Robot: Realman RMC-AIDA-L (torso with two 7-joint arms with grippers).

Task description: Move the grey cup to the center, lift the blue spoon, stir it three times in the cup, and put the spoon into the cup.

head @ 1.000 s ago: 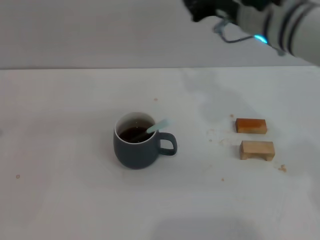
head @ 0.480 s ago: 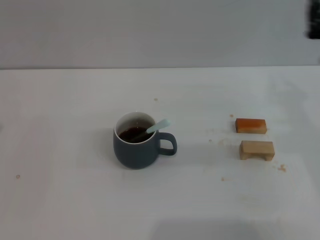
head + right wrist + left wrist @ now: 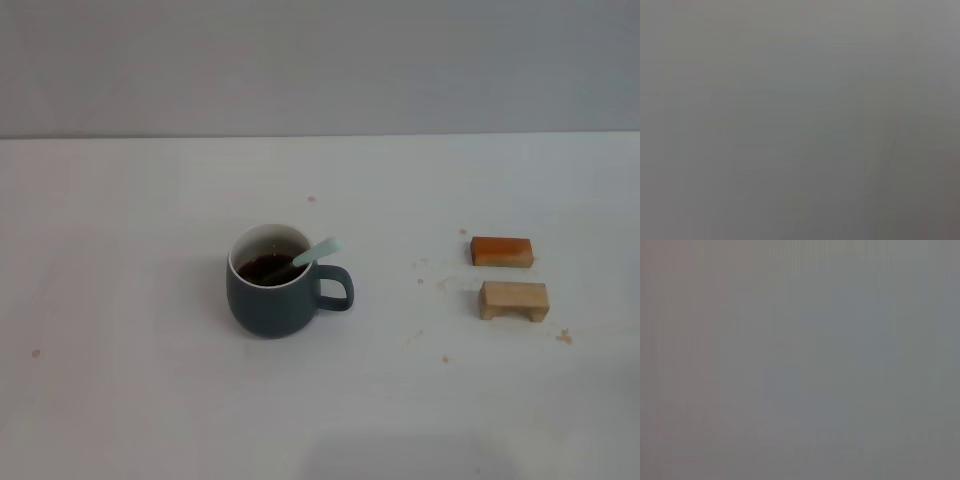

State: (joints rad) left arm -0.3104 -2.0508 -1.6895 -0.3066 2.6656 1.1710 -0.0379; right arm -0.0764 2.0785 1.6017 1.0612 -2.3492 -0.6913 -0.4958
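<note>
The grey cup [image 3: 272, 295] stands upright near the middle of the white table, its loop handle pointing right. It holds a dark liquid. The blue spoon [image 3: 316, 253] rests inside the cup, its pale handle leaning out over the rim toward the right; its bowl is hidden in the liquid. Neither gripper shows in the head view. Both wrist views show only a plain grey surface with no fingers and no objects.
Two small wooden blocks lie at the right: an orange-brown one [image 3: 501, 251] and a paler one [image 3: 513, 300] in front of it. Small crumbs are scattered near them. A grey wall runs behind the white table [image 3: 150, 400].
The right arm, at the top right one second ago, has withdrawn to the right out of the head view. The cup and spoon have not moved.
</note>
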